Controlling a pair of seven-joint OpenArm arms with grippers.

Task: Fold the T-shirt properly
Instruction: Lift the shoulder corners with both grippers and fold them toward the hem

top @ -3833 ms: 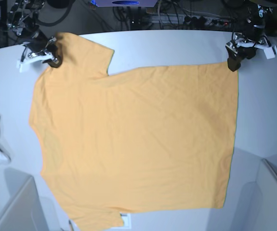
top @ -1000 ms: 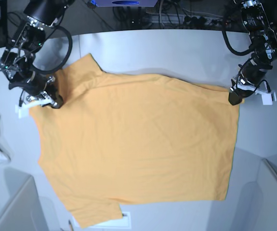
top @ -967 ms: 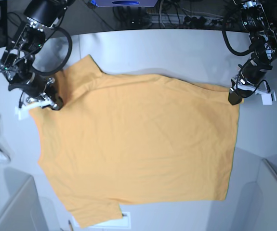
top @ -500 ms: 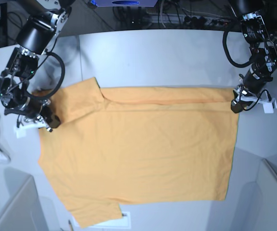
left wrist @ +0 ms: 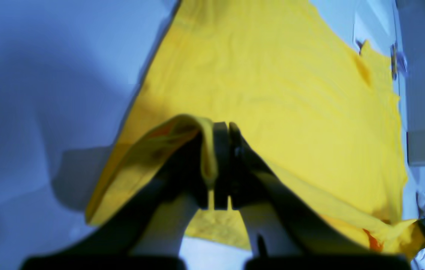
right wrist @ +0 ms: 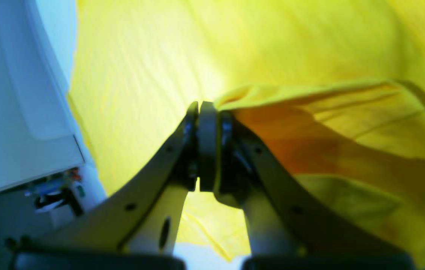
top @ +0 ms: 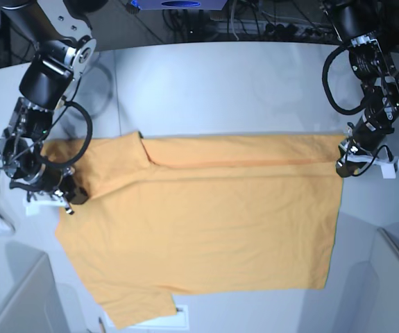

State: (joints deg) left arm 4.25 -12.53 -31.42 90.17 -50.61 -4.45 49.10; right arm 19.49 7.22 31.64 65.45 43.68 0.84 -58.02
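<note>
My right hand (top: 73, 197), at the counter's (top: 220, 83) left edge, and left hand (top: 343, 168), at its right edge, each pinch the shirt (top: 206, 229); its far edge has come forward, half the fold done.

Both tools (top: 343, 168) (top: 74, 197) clamped, arms low, apart

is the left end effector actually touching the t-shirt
Touching. The left wrist view shows the left end effector shut on a folded edge of the T-shirt, the cloth pinched at its fingertips.
</note>
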